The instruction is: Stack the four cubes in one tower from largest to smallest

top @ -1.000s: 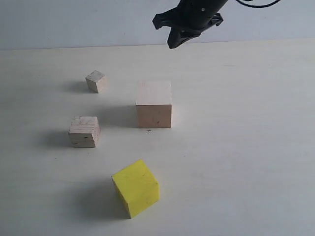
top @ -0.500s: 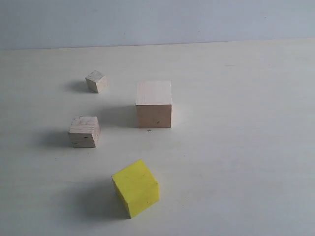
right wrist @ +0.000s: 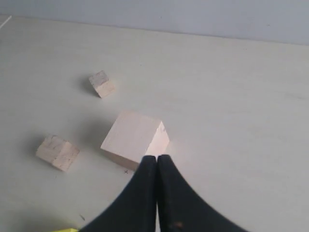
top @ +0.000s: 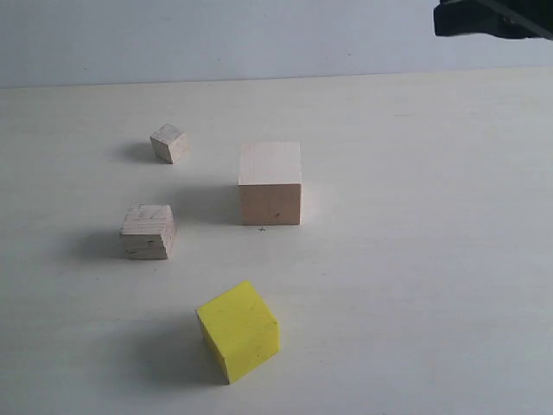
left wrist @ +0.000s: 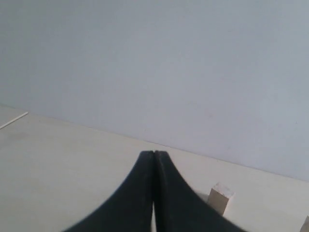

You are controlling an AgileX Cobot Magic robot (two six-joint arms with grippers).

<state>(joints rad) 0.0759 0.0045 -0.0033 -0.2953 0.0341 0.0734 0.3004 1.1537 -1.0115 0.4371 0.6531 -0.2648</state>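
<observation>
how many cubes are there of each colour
plain wood: 3 (large pale cube, grained cube, tiny cube)
yellow: 1 (yellow cube)
total: 4

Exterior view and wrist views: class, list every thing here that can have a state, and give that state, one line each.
Large pale pinkish wooden cube: flat on the table, nothing stacked on it.
Bright yellow cube: on the table, apart, unstacked.
Grained light-wood cube: on the table, apart, unstacked.
Tiny pale wooden cube: on the table, apart, unstacked.
Left gripper: shut, empty.
Right gripper: shut, empty.
</observation>
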